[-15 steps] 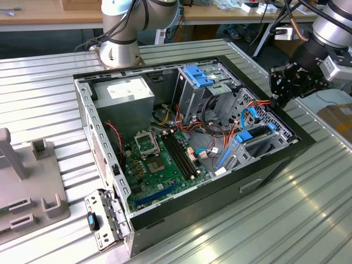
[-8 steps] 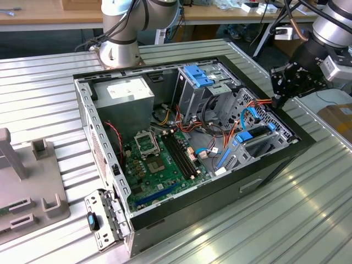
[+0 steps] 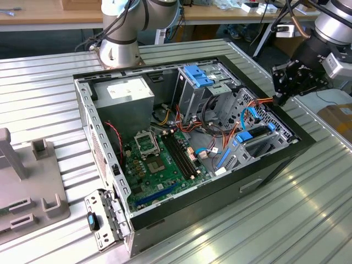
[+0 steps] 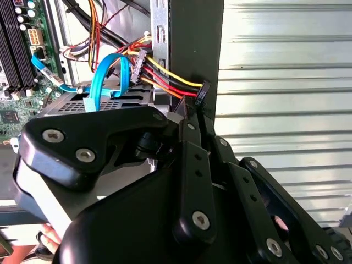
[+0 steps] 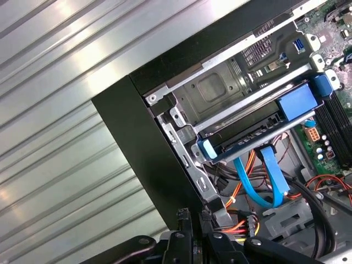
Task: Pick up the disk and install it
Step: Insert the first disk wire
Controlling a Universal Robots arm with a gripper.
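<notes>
The disk (image 5: 250,131) lies flat in a bay of the metal drive cage at the open computer case's corner, with its blue carrier frame (image 5: 298,102) along its edges. The exterior view shows it as a dark slab (image 3: 259,137) beside a blue tab. My gripper (image 3: 276,99) hangs just past the case's wall on the exterior view's right, apart from the disk. Its fingertips (image 4: 190,113) are closed on a black power connector (image 4: 202,91) whose yellow, red and orange wires (image 4: 165,77) stretch back into the case. In the first wrist view the gripper (image 5: 194,217) sits against the black wall.
The case (image 3: 275,165) lies open on a ribbed metal table (image 3: 308,220). Inside are a green motherboard (image 3: 159,159), a grey power-supply box (image 3: 129,93), a blue bracket (image 3: 199,74) atop a drive cage, and blue data cables (image 5: 267,179). A grey fixture (image 3: 27,192) stands at the exterior view's left.
</notes>
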